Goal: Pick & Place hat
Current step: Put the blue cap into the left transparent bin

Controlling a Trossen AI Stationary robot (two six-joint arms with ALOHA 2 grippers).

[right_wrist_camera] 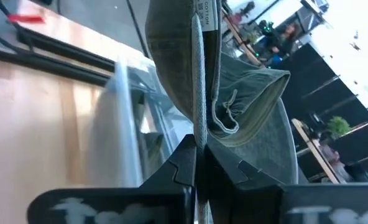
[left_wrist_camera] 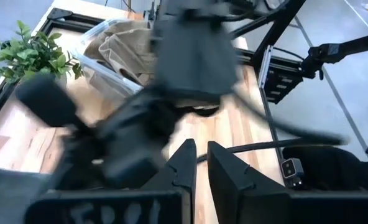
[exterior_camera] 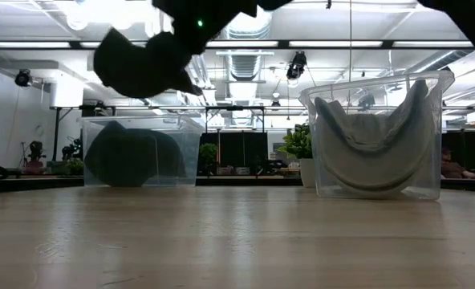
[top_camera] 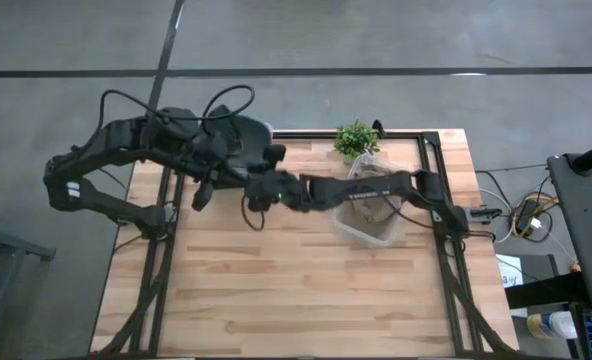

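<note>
A dark grey-green hat point(exterior_camera: 141, 64) hangs in the air under my right gripper point(right_wrist_camera: 196, 152), which is shut on it; the hat fills the right wrist view point(right_wrist_camera: 234, 93). It hangs above a clear bin point(exterior_camera: 141, 152) at the table's far left that holds another dark hat point(exterior_camera: 129, 160). In the high view my right gripper point(top_camera: 266, 190) reaches across from the table's right. My left gripper point(left_wrist_camera: 201, 163) is just left of it, pointing at the right arm, with its fingers all but together and nothing between them. My right gripper pinches the hat by its edge, at the inner band with the sewn label point(right_wrist_camera: 201, 115), between its two fingers. The low view shows the arm coming from above. The hat hangs slack below the fingers, lifted clear of the table and the bin.
A second clear bin point(top_camera: 371, 205) on the table's right holds beige hats point(exterior_camera: 374, 148). A small potted plant point(top_camera: 356, 138) stands at the far edge beside it. The near half of the wooden table point(top_camera: 296, 290) is bare. Cables loop over the left arm.
</note>
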